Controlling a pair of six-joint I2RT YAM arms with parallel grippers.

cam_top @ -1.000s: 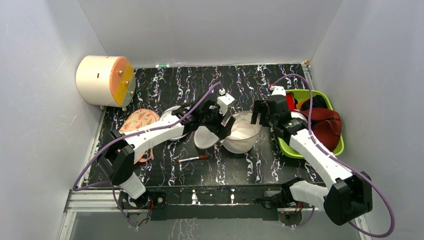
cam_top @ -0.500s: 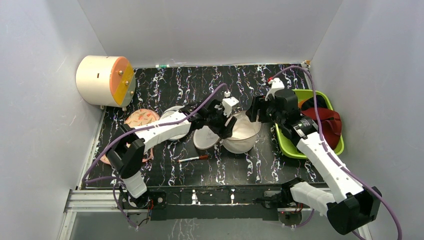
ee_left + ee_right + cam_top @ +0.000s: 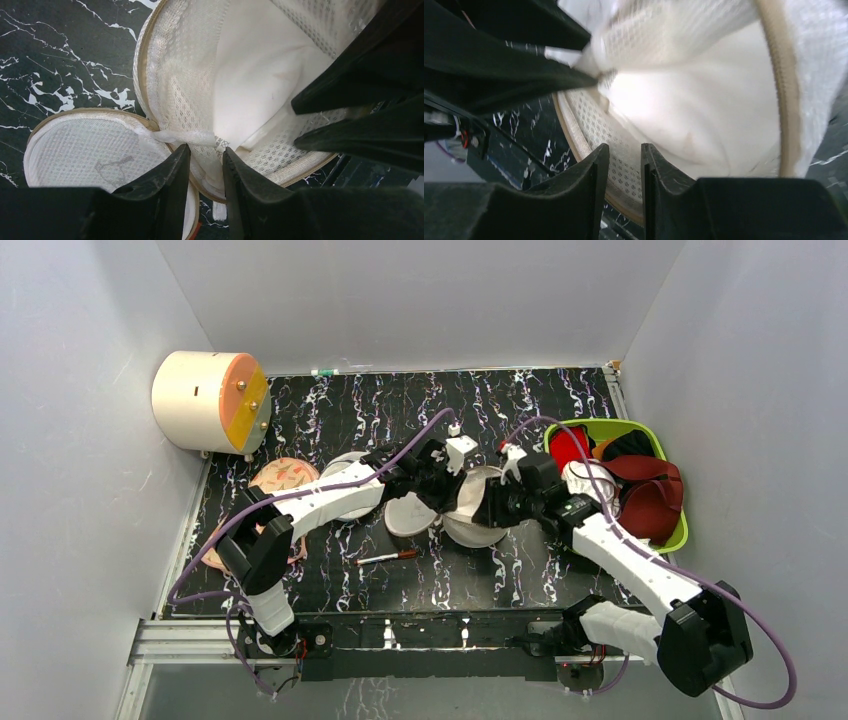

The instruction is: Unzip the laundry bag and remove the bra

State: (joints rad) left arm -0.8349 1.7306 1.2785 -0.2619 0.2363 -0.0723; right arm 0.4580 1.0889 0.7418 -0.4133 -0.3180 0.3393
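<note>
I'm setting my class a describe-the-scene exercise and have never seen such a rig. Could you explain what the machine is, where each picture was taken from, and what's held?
Two white robot arms with two-finger grippers sit at the table's near edge. The wide picture looks down from above; the others come from wrist cameras. On the black marbled table lie an unzipped round cream-beige mesh laundry bag, a peach-pink leaf-patterned bra, a red-tipped pen, a cream-and-orange drum and a green tub of clothes. The left gripper and right gripper are both at the bag, but neither holds it yet; inside shows what looks like a padded white bra.
</note>
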